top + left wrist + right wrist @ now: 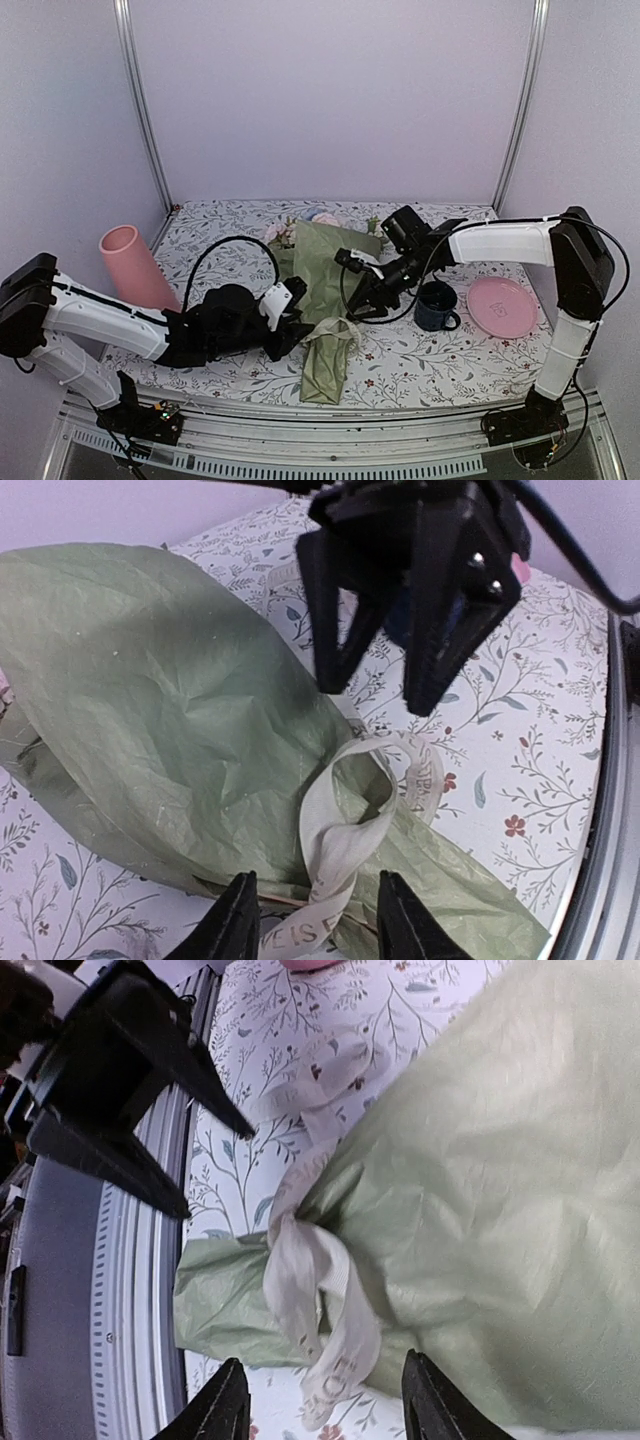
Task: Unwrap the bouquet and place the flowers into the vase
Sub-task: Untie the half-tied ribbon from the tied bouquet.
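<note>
Left wrist view, left gripper (315,880): jaws spread, the tail of the ribbon (322,845) lying in the gap, not pinched.
Right gripper (322,1360): jaws spread above the ribbon knot, gripping nothing; it faces the left gripper across the tied neck.
Ribbon: cream, looped round the narrow end of the paper.
Bouquet (325,270): lying mid-table, olive paper closed, narrow end towards the near edge.
Flowers (285,233): pink and blue blooms showing at the paper's far end.
Vase (135,265): left side, well apart from the bouquet.
Mug (435,305): right of the bouquet.
Plate (502,305): right of the mug.
</note>
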Controlling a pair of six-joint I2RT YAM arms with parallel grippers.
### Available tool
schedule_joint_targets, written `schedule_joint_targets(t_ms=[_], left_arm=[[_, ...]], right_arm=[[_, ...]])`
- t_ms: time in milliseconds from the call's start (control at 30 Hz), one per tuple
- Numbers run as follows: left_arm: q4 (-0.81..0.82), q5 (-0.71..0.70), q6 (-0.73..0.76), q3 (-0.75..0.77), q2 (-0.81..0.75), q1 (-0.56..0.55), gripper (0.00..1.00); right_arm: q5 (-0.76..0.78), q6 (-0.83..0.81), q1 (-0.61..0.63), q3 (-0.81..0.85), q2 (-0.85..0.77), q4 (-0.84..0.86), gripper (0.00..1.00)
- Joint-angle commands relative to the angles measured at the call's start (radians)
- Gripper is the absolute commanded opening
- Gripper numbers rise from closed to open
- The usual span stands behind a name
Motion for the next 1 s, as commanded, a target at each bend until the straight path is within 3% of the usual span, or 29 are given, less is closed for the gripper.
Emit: schedule_joint_targets(t_ms=[0,133,400,500,600,800,967], left_arm=[[0.023,0.047,-0.026,-0.014,0.02,-0.02,0.42],[0.058,0.054,-0.035,-0.013,0.06,-0.028,0.46],[0.107,0.019,0.001,0.016,0.144,-0.034,0.49],[0.1,0.016,0.055,0.066,0.196,-0.033,0.5],[0.071,0.007,0.098,0.122,0.242,-0.033,0.5],[0.07,-0.054,0.135,0.145,0.279,-0.028,0.5],[0.043,-0.064,0.148,0.174,0.311,-0.001,0.51]], right_arm=[[-0.017,-0.003,0.014,0.145,0.092,-0.07,0.57],[0.027,-0.013,0.036,0.229,0.167,-0.118,0.59],[0.086,-0.018,0.051,0.302,0.247,-0.188,0.55],[0.089,-0.021,0.053,0.313,0.256,-0.217,0.44],[0.08,-0.037,0.053,0.332,0.254,-0.264,0.4],[0.106,-0.042,0.042,0.289,0.214,-0.257,0.08],[0.099,-0.023,-0.005,0.175,0.104,-0.191,0.0]])
